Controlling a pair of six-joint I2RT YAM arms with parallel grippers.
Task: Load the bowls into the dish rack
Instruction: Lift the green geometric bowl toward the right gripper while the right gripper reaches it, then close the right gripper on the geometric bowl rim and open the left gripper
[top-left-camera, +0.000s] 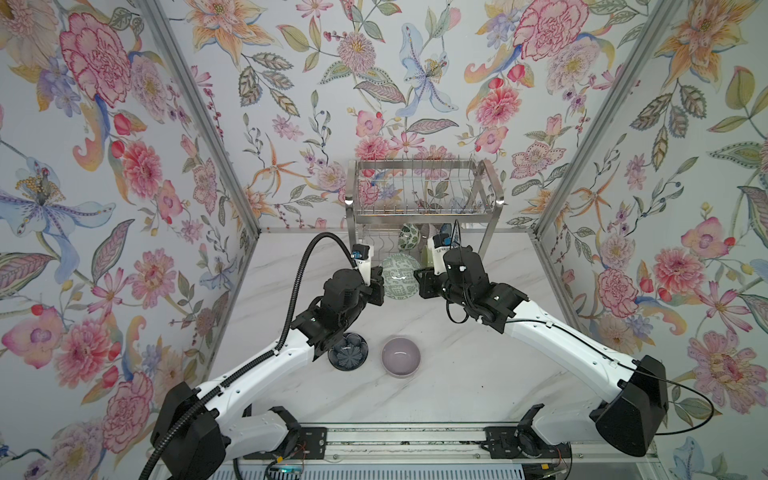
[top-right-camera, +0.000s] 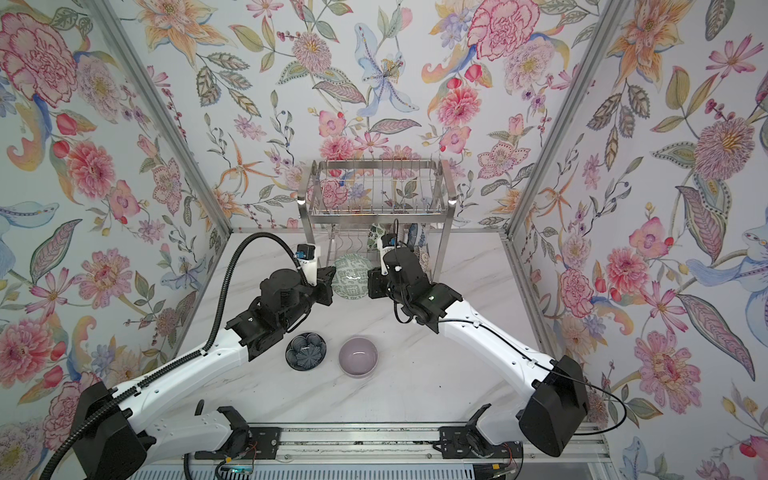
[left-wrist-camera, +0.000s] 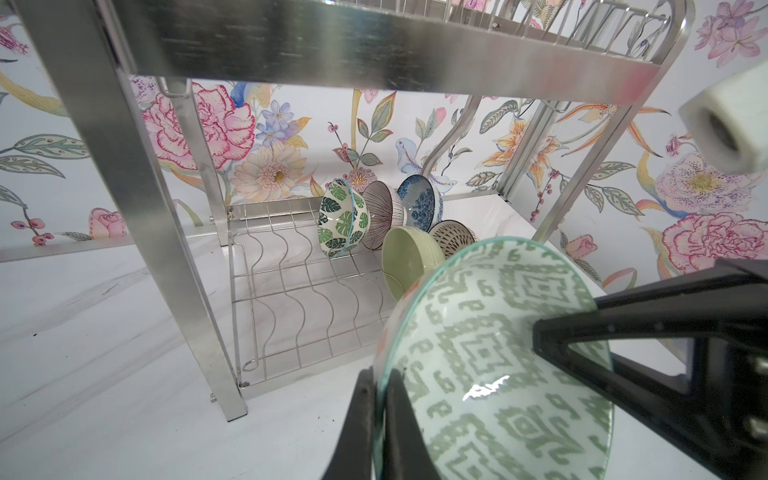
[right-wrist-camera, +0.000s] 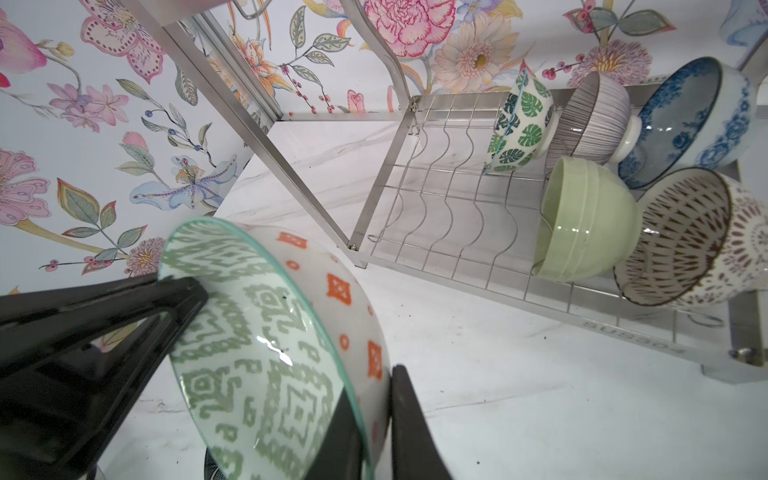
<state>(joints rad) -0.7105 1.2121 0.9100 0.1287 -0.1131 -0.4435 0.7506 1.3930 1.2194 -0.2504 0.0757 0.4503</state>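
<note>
1. A white marbled table (top-left-camera: 457, 374) was enclosed by flowered walls. The rack (top-left-camera: 422, 212) was stood at 12 o'clock on it, against the back wall.
2. The green-patterned bowl (top-left-camera: 400, 276) was held on edge, clear of the table and just in front of the rack's lower shelf. A lilac bowl (top-left-camera: 401, 356) was left on the table at 6 o'clock of it, and a dark bowl (top-left-camera: 348, 351) at about 7 o'clock.
3. Five bowls were already leaned together at one end of the lower shelf: leaf-print (left-wrist-camera: 343, 220), ribbed (left-wrist-camera: 382, 216), blue (left-wrist-camera: 419, 203), green (left-wrist-camera: 409, 257) and brown (left-wrist-camera: 451, 241).
4. A slip was judged the chief risk, because only the thin glazed rim was pinched on either side. The bowl could be twisted loose if the arms were moved out of step. It could also swing in one pinch once the other was let go.
5. A knock was judged possible too. The rack's leg and upper bar were close by, and the leaning bowls could be toppled if struck.
6. The left gripper (left-wrist-camera: 380, 419) was clamped on the rim at 9 o'clock of the bowl, with one finger inside and one outside.
7. The right gripper (right-wrist-camera: 380, 428) was seen drawn together on the rim at 3 o'clock, its fingers pressed against the inner and outer wall.
</note>
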